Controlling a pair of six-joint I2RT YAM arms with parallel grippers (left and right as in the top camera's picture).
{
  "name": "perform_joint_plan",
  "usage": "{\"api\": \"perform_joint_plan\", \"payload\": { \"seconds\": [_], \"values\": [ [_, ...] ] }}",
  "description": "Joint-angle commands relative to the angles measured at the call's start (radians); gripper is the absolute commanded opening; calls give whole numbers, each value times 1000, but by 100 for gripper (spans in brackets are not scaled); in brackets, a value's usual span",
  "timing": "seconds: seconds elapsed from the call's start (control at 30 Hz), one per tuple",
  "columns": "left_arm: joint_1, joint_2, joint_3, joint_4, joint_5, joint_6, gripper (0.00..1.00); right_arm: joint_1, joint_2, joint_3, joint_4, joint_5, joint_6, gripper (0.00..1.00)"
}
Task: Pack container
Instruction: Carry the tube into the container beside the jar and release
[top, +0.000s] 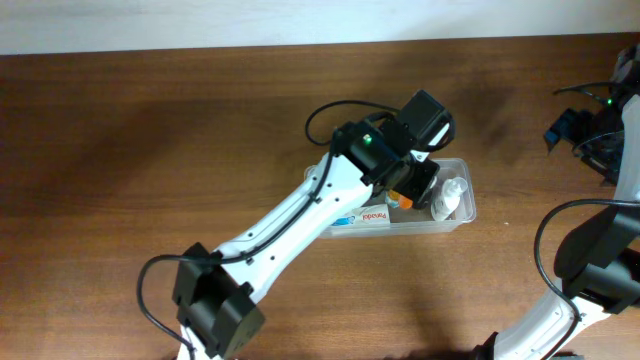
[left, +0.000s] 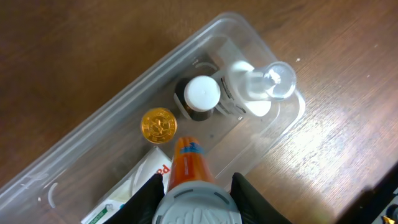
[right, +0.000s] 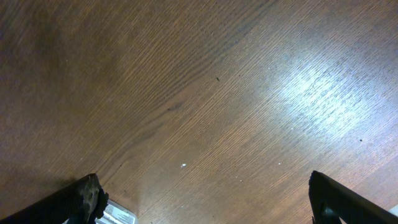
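The clear plastic container (top: 468, 215) sits mid-table; in the left wrist view (left: 112, 99) it runs diagonally. Inside are a clear spray bottle (left: 255, 87), a dark bottle with a white cap (left: 202, 93), a gold-capped item (left: 158, 123) and a white carton (left: 140, 183). My left gripper (left: 196, 196) is shut on an orange bottle (left: 189, 162) with a white cap, holding it over the container's near side. In the overhead view the left gripper (top: 415, 180) covers the container's middle. My right gripper (right: 202, 199) is open and empty over bare wood.
The wooden table (top: 150, 150) spreads to the left and front. Cables and blue parts (top: 590, 120) lie at the right edge. A small white object (right: 115, 214) shows beside the right gripper's left finger.
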Motion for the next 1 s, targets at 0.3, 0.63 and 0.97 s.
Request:
{"api": "perform_joint_plan", "payload": {
  "seconds": [0.3,0.63,0.97],
  "values": [
    [-20,66,18,35,14,20,35,0,-4,0,0,5,9,98],
    [-20,99,18,36,14,20,35,0,-4,0,0,5,9,98],
    [-37,137,18,43,14,20,36,0,-4,0,0,5,9,99]
  ]
}}
